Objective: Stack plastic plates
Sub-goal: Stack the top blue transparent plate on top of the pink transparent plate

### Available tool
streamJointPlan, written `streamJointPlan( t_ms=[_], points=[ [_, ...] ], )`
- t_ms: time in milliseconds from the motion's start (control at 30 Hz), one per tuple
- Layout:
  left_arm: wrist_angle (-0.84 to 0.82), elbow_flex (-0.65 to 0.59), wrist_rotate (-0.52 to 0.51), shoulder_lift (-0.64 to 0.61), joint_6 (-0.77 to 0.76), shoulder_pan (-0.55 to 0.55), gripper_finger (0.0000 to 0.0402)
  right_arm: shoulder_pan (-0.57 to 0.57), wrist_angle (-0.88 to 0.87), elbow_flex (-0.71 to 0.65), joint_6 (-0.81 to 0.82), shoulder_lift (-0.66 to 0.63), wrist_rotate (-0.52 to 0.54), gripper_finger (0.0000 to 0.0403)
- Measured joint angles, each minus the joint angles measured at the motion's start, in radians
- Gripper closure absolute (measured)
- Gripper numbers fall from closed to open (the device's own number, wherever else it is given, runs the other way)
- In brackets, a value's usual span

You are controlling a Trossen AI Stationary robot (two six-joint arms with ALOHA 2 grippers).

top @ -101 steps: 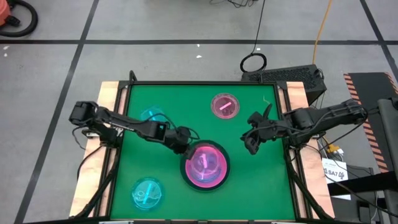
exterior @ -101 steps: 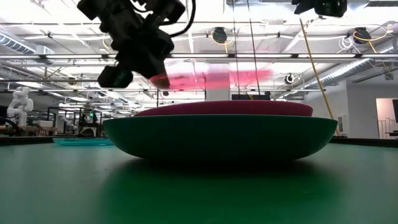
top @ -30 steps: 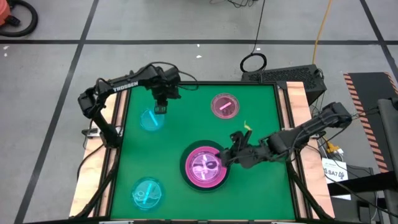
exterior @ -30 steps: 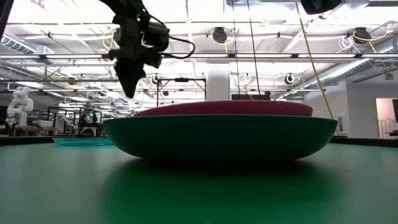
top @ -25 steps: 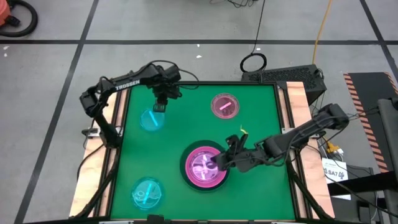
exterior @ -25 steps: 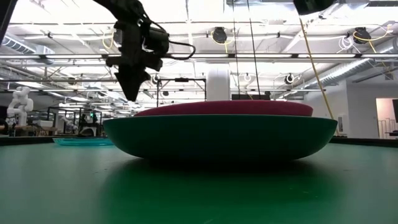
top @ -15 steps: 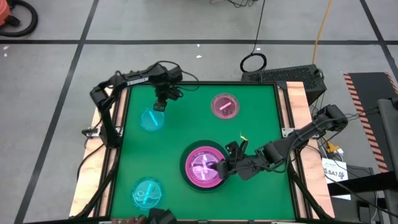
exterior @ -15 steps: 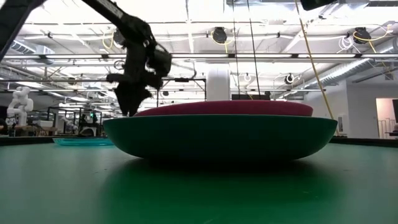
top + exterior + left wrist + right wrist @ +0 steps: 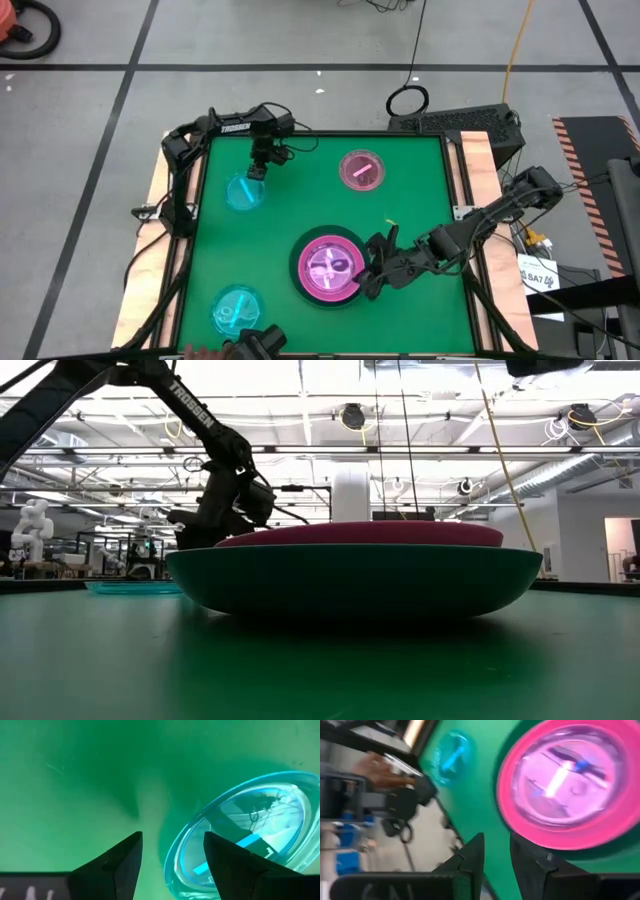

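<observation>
1. Right now, your left claw (image 9: 257, 172) hangs over the far left part of the green desk (image 9: 400, 215), at the far rim of a small translucent cyan plate (image 9: 244, 192).
2. In the left wrist view, the two dark fingers (image 9: 118, 865) stand apart with a clear gap, and one finger overlaps the cyan plate's rim (image 9: 172, 851); you cannot tell from it whether a finger touches the plate.
3. In the low view, that left arm (image 9: 215, 480) reaches down behind the big stack, and a cyan plate edge (image 9: 130, 587) shows low on the desk to the side of it.
4. Your right claw (image 9: 372, 280) sits just beside the near-right edge of the central stack, with its arm stretching back toward the desk's right side.
5. The right wrist view shows its fingers (image 9: 472, 857) with a narrow gap between them, nothing between the tips, just short of the stack's pink rim (image 9: 520, 827).
6. The stack (image 9: 330, 268) stands near the desk's middle: a large dark green plate (image 9: 350, 578) at the bottom, a hot pink plate (image 9: 360, 536) above it, and a translucent pink plate (image 9: 328, 266) on top.
7. A second small translucent pink plate (image 9: 362, 170) lies alone toward the far side, well apart from the stack.
8. Another small cyan plate (image 9: 236, 309) lies at the near left corner.
9. A person's hand (image 9: 382, 770) shows beyond the desk edge in the right wrist view.
</observation>
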Motion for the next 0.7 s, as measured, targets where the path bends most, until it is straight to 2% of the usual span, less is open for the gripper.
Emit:
streamJointPlan(
  t_ms=[200, 333, 533, 700],
  points=[
    [0.013, -0.012, 0.009, -0.001, -0.017, -0.006, 0.0183, -0.066, -0.199, 0.0, -0.09, -0.103, -0.032, 0.0314],
    [0.026, -0.044, 0.009, -0.001, -0.013, -0.012, 0.0198, -0.112, -0.292, 0.0, -0.131, -0.188, 0.032, 0.0314],
    [0.054, -0.054, -0.004, -0.001, -0.015, -0.022, 0.0281, -0.148, -0.375, 0.0, -0.168, -0.296, 0.177, 0.0314],
    [0.072, -0.054, 0.004, -0.001, 0.005, -0.023, 0.0355, -0.169, -0.419, 0.0, -0.206, -0.354, 0.205, 0.0314]
  ],
)
